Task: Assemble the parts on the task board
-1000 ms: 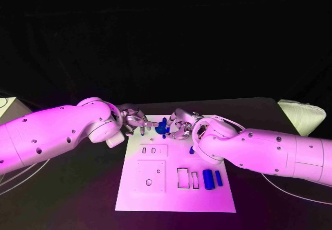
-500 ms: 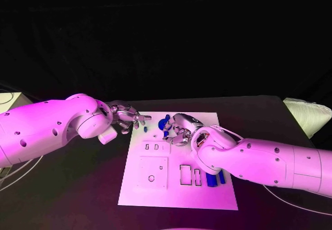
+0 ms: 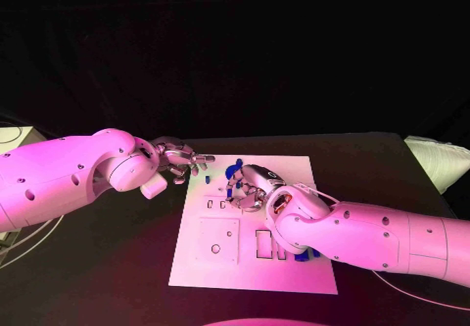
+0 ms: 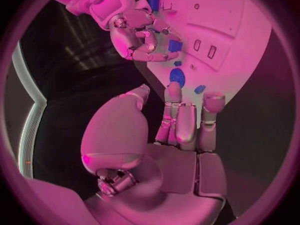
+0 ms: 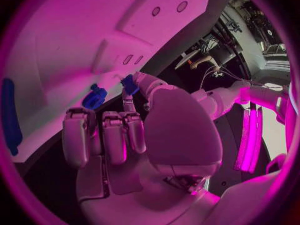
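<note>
On the black bench (image 3: 372, 170), central: one white task board (image 3: 245, 272), long side running away from the robot, with rectangular recesses (image 3: 264, 243) cut in its near half and a pair of small slots (image 3: 210, 202) further up. Left hand (image 3: 179, 161): off the board's far left corner, fingers (image 4: 185, 122) stretched out and apart, holding nothing. Right hand (image 3: 250, 189): over the far half of the board, fingers curled in, pinching one small blue part (image 4: 175, 46) well above the surface near the small slots. Round blue part (image 3: 234, 170): standing on the board near its far edge, between the two hands. Blue cylinders (image 3: 301, 255): lying by the near recesses, partly hidden under the right arm. Step in hand, as judged: seating the pinched part in a small slot. To do it well, the part should be squared to the slot's outline before descent, lowered straight with no sideways drag, and released only once it sits flush; the left hand would best stay clear of the round part, or press the board's edge to stop it sliding. Brands, labels, writing: none legible.
</note>
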{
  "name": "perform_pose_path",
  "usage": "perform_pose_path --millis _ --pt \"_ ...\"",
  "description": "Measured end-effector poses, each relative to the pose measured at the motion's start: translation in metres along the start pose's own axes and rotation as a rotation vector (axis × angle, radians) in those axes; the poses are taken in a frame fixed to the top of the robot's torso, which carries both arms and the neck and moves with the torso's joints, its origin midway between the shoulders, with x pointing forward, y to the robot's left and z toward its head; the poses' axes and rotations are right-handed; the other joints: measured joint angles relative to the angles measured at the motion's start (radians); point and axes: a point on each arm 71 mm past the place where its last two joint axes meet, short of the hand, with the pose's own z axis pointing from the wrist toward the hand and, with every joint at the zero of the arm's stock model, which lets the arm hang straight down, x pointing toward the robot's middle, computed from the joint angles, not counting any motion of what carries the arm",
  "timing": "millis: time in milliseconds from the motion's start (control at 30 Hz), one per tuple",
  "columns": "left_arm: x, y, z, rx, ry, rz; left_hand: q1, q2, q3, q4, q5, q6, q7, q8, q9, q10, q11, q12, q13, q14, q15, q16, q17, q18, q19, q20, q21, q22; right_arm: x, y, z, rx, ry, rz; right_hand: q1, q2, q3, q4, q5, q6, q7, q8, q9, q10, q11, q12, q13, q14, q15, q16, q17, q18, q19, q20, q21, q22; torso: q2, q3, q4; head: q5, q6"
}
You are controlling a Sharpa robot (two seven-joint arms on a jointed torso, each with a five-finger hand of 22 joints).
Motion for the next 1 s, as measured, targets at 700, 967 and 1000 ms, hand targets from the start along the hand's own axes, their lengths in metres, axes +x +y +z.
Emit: perform_pose_path --millis 700,967,1000 --pt "0.001 -0.001 0.001 0.004 0.003 -0.002 0.004 0.004 0.000 0.000 0.000 0.000 0.000 0.000 0.001 0.000 0.000 -0.004 -0.001 0.000 0.000 0.000 0.000 0.000 0.000 0.000 0.000 0.000 0.014 0.000 0.000 -0.003 0.011 -0.038 -0.005 -0.005 0.000 0.000 0.000 -0.001 0.001 0.002 0.000 0.000 0.000 0.000 0.000 0.000 0.000 0.000 0.000 0.000 0.000 0.000 -0.004 0.000 0.001 0.0004 -0.0001 0.005 -0.015" --pt "0.001 -0.001 0.001 0.004 0.005 0.000 0.004 0.004 0.000 0.000 0.000 0.000 0.000 0.000 0.001 0.000 0.000 -0.004 -0.001 0.000 0.000 0.000 0.000 0.000 0.000 0.000 0.000 0.000 0.016 -0.002 0.001 0.005 0.016 -0.059 -0.009 -0.009 0.000 0.000 0.000 -0.005 -0.002 0.002 0.000 0.000 0.000 0.000 0.001 0.000 0.000 0.000 0.000 0.000 0.000 0.000 -0.008 0.000 0.001 0.0009 -0.0007 0.003 -0.019" --pt "0.001 -0.001 0.001 0.004 0.005 0.000 0.004 0.004 0.000 0.000 0.000 0.000 0.000 0.000 0.001 0.000 0.000 -0.004 -0.001 0.000 0.000 0.000 0.000 0.000 0.000 0.000 0.000 0.000 0.016 -0.002 0.001 0.006 0.018 -0.061 -0.009 -0.009 0.000 0.000 0.000 -0.005 -0.002 0.002 0.000 0.000 0.000 0.000 0.001 0.000 0.000 0.000 0.000 0.000 0.000 0.000 -0.008 0.000 0.001 0.0010 -0.0007 0.003 -0.019"
